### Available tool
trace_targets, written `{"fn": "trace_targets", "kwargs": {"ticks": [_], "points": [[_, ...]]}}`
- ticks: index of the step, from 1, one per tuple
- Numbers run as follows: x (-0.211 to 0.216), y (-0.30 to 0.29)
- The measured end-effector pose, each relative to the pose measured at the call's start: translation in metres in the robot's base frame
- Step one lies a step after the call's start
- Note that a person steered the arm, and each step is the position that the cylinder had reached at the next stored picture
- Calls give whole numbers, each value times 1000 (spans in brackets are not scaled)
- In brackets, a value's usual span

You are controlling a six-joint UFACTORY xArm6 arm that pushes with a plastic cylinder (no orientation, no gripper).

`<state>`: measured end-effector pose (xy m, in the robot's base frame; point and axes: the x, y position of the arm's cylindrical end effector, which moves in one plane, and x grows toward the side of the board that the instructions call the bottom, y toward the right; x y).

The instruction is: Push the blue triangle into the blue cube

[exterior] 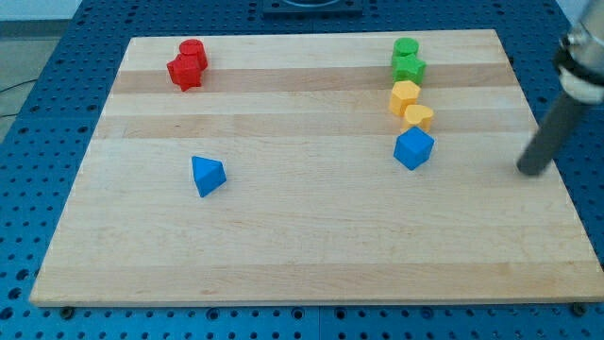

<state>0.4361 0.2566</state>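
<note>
Pale wooden surface (311,255) lay on blue perforated bench (38,104). Blue triangle (208,176) sat left of centre, blue cube (413,148) right. No gripper; my tip (530,170) stood near right edge.

Two red blocks (187,64), two green blocks (408,59), two yellow blocks (410,104) on wooden board (302,246)

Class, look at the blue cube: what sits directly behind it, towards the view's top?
Behind the blue cube sits a yellow block, apparently touching it; the cube hides that block's lower edge. Another yellow block lies farther back.
</note>
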Motion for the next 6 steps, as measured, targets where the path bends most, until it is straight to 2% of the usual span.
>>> {"fn": "trace_targets", "kwargs": {"ticks": [1,2,3,4,5,6], "points": [[-42,-61],[-43,-105],[-31,-89],[48,-35],[110,-63],[115,-72]]}}
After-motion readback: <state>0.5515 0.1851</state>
